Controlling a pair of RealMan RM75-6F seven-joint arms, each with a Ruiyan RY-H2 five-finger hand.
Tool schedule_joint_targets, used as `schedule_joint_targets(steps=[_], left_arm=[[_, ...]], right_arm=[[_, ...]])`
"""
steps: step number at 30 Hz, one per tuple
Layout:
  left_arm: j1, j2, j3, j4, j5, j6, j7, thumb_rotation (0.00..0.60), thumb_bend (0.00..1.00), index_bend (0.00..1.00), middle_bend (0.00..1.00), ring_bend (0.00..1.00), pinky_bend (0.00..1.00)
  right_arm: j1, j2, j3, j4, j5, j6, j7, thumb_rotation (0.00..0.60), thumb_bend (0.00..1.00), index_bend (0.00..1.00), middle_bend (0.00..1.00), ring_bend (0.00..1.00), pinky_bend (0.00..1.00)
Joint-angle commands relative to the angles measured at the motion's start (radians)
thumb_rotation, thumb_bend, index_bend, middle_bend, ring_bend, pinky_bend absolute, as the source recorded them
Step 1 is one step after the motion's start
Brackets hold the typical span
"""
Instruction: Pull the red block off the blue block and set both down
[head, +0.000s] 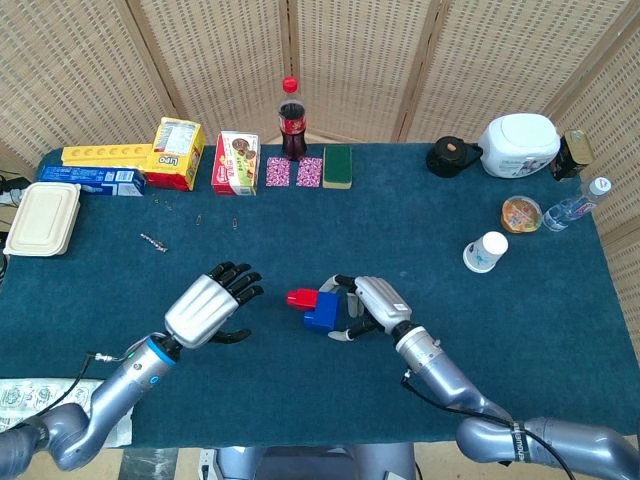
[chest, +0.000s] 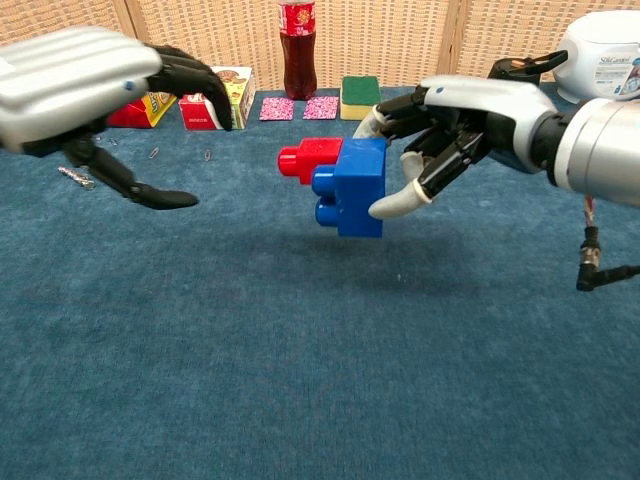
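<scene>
My right hand holds the blue block up off the table, fingers wrapped round its right side. The red block is still stuck on the blue block's left face and points toward my left hand. My left hand hovers open a short way to the left of the red block, fingers spread, touching nothing.
The blue table cloth carries boxes, a cola bottle, a sponge along the back, a paper cup and water bottle at the right. A white lunchbox lies far left. A screw lies left of centre.
</scene>
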Motion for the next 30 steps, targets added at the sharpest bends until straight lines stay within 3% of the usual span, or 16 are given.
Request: schedule_joint_targets(steps=[1, 10, 30], left_arm=[[-0.045, -0.069, -0.013, 0.060, 0.025, 0.009, 0.009, 0.448, 0.22, 0.35, 0.31, 0.23, 0.29], [-0.109, -0.175, -0.027, 0.149, 0.046, 0.040, 0.004, 0.507, 0.26, 0.35, 0.31, 0.23, 0.29], [-0.199, -0.312, -0.039, 0.302, 0.052, 0.093, -0.014, 0.536, 0.26, 0.35, 0.31, 0.23, 0.29]], right_arm=[[-0.007, 0.021, 0.003, -0.017, -0.006, 0.001, 0.019, 0.600, 0.21, 0.44, 0.51, 0.66, 0.60], [-0.019, 0.067, 0.000, -0.044, -0.020, -0.002, 0.062, 0.600, 0.21, 0.44, 0.51, 0.66, 0.61], [-0.031, 0.117, -0.005, -0.057, -0.037, 0.001, 0.113, 0.600, 0.21, 0.45, 0.51, 0.67, 0.61]])
